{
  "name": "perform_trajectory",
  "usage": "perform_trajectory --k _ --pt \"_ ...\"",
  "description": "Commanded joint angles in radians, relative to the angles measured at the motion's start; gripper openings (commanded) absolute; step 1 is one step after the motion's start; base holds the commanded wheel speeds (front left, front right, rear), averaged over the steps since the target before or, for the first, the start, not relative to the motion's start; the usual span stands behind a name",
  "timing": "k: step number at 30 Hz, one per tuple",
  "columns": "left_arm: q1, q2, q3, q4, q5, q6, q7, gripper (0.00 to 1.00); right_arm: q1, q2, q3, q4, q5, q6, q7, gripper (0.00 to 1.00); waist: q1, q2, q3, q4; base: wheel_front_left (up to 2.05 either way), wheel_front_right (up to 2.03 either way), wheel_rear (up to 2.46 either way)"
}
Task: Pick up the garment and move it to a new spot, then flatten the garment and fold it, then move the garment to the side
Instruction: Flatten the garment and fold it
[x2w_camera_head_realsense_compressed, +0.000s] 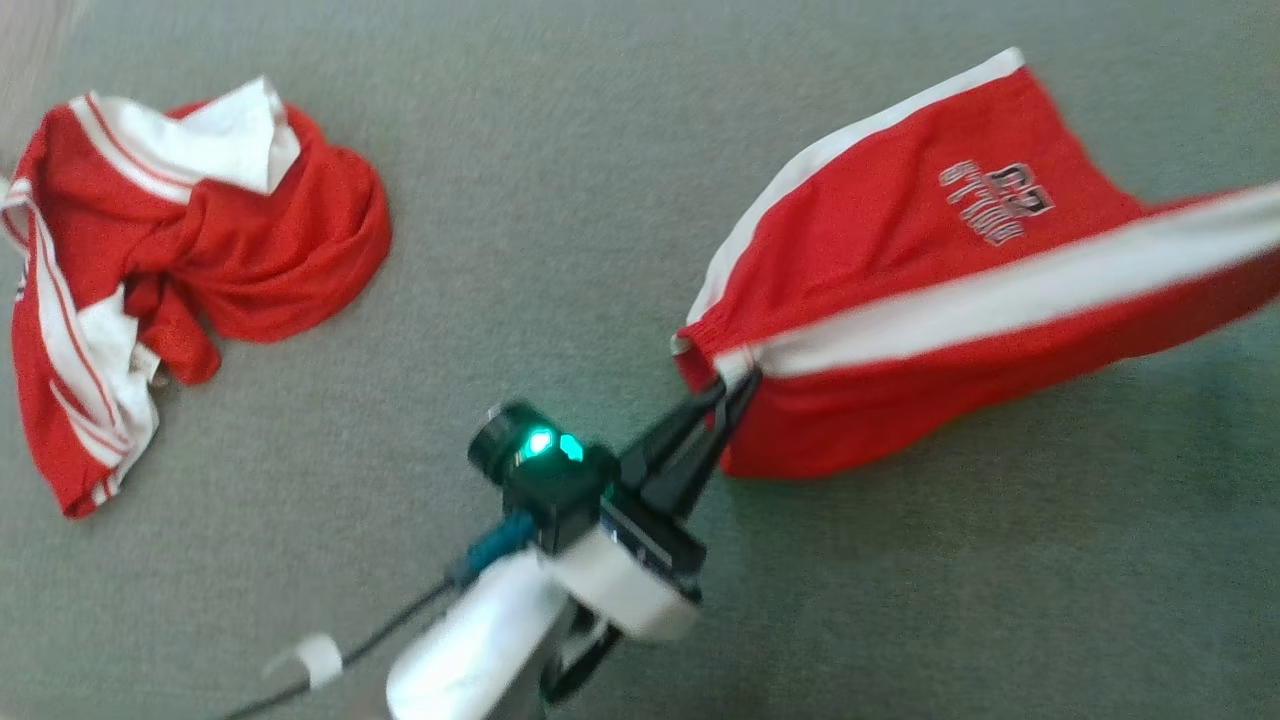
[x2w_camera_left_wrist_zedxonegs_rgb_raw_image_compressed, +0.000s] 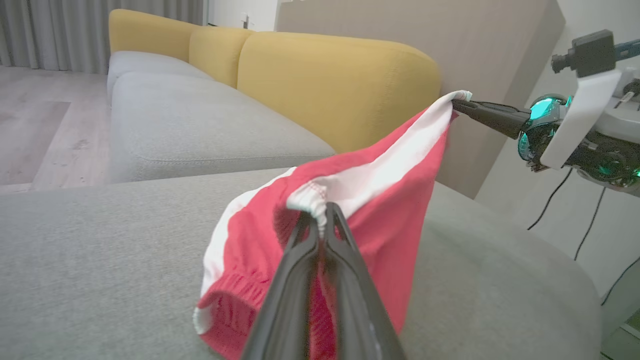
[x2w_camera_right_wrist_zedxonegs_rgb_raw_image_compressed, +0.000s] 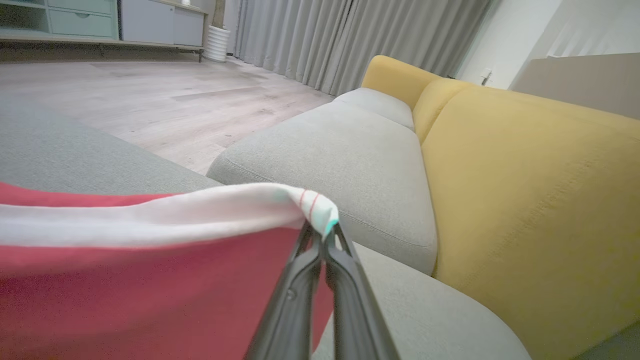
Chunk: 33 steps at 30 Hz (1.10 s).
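Between my two grippers the shorts (x2w_camera_head_realsense_compressed: 900, 300) hang stretched above the grey cushion (x2w_camera_head_realsense_compressed: 560, 200). Whether their lower edge touches it, I cannot tell.

Left gripper (x2w_camera_head_realsense_compressed: 735, 385): clenched on the waistband (x2w_camera_left_wrist_zedxonegs_rgb_raw_image_compressed: 310, 197), at a corner beside the white stripe (x2w_camera_head_realsense_compressed: 1000, 290).

Right gripper (x2w_camera_left_wrist_zedxonegs_rgb_raw_image_compressed: 457, 102): clenched on the far end of that stripe, with only a small tip of cloth between the fingers.

Findings, as judgement:
- Both holds are shallow. If the arms spread further, a corner could slip out and the shorts would drop in a heap.
- Each grip may hold one layer only, in which case the cloth would land bunched rather than flat.
- A crumpled jersey (x2w_camera_head_realsense_compressed: 180, 260) lies well apart on my left. Laying down towards it risks overlap.
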<state>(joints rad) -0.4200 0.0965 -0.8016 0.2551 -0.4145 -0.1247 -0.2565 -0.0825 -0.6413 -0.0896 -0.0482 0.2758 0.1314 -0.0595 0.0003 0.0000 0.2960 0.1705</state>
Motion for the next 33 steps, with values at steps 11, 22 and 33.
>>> perform_trajectory --k 11,22,33 --pt "-0.156 -0.028 0.035 0.083 -0.038 -0.006 -0.004 0.00 -0.358 -0.179 0.302 0.235 0.081 -0.001 0.011 0.00 -0.0003 0.0000 0.118 0.076 0.00 0.00 0.00" --pt "-0.176 -0.043 0.062 0.087 -0.038 0.003 -0.005 0.00 -0.633 -0.216 0.570 0.446 0.161 -0.001 -0.026 0.00 -0.0003 0.0000 0.164 0.120 0.00 0.00 0.00" --pt "-0.155 -0.046 0.086 0.086 -0.056 0.047 -0.005 1.00 -0.706 -0.166 0.693 0.625 0.279 -0.001 -0.124 1.00 -0.0003 0.0000 0.139 0.114 0.00 0.00 0.00"
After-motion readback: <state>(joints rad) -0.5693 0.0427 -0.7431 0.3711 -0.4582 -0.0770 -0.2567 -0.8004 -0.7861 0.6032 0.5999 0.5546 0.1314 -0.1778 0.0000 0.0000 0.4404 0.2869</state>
